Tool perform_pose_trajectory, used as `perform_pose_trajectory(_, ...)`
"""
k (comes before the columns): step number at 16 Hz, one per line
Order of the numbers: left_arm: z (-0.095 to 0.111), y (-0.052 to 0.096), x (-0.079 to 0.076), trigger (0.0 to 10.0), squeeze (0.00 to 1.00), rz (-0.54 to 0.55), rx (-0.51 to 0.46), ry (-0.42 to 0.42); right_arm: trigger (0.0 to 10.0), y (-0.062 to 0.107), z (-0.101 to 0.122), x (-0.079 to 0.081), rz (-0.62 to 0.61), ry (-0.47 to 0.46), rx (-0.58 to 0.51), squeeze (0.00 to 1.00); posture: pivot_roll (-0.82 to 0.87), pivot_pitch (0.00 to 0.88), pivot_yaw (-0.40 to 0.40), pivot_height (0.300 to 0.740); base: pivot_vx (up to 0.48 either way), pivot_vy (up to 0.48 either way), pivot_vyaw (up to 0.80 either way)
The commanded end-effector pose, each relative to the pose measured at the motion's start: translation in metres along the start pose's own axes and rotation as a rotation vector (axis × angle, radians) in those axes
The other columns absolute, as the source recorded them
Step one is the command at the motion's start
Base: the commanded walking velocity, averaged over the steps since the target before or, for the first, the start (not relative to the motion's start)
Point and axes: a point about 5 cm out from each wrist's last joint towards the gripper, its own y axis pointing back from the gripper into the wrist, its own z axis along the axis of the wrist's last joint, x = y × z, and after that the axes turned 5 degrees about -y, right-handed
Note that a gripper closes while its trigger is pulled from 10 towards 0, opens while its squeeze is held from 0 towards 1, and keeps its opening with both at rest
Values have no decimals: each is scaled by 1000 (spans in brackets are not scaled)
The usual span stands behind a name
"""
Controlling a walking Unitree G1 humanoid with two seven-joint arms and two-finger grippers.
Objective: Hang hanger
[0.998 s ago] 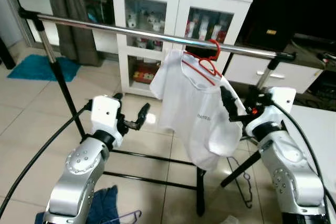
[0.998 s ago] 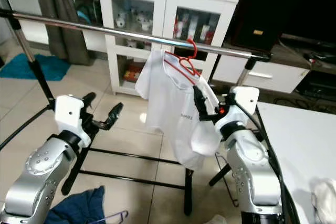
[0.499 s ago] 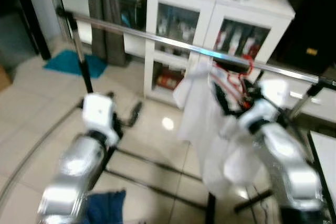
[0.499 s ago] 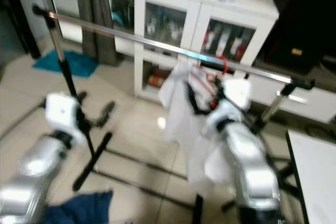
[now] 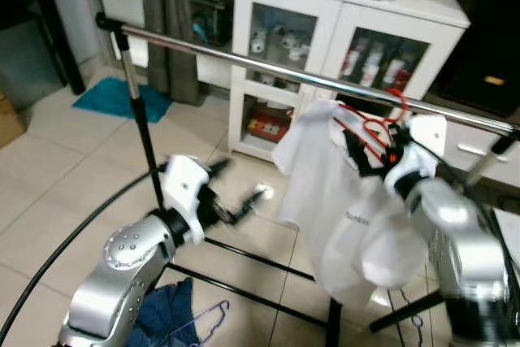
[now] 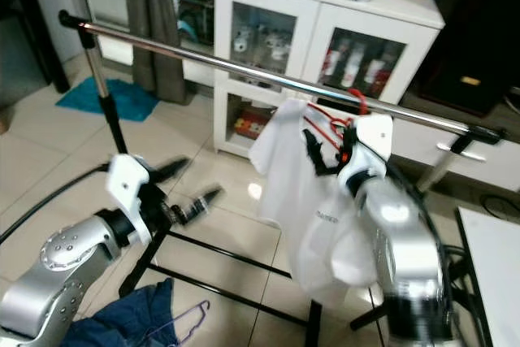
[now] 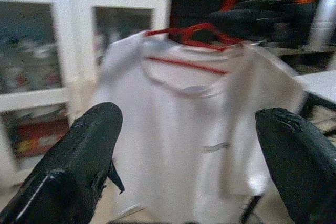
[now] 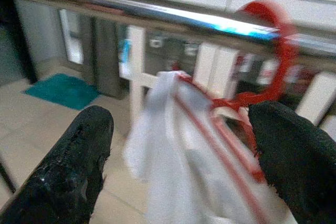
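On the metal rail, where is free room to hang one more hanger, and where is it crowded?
The rail is bare from its left post to the red hanger. It is crowded at the hanger's hook, where the white shirt hangs and the right gripper is close.

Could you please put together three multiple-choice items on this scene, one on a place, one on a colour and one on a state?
1. Where is the hanger's hook?
A. over the rail
B. on the floor
C. on the cabinet

2. What colour is that hanger?
A. blue
B. red
C. black

3. How is the left gripper?
A. shut on the shirt
B. shut on the rail
C. open, holding nothing

Answers: 1 A, the hanger hooks over the rail. 2 B, its wire is red against the white shirt. 3 C, the left gripper has its fingers spread, holding nothing.
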Motion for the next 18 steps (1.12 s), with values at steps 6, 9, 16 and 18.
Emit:
perform_pose_trajectory(6,10,1,-9,10000,0,-241,26,22,10000,-26,10,-20,19,-30,138,0,-15,0,-96,740,0,0,0)
perform_pose_trajectory(9,11,3,-10,10000,0,-277,30,28,9843,-41,11,-24,41,-8,196,0,-12,0,-97,740,0,0,0)
perform_pose_trajectory(16,11,7,-11,10000,0,-298,45,25,0,-49,12,-31,100,-41,293,0,-4,0,-110,740,0,0,0)
perform_pose_trajectory(18,10,8,-11,10000,0,-301,46,26,0,-46,14,-35,113,-67,303,0,-4,0,-113,740,0,0,0)
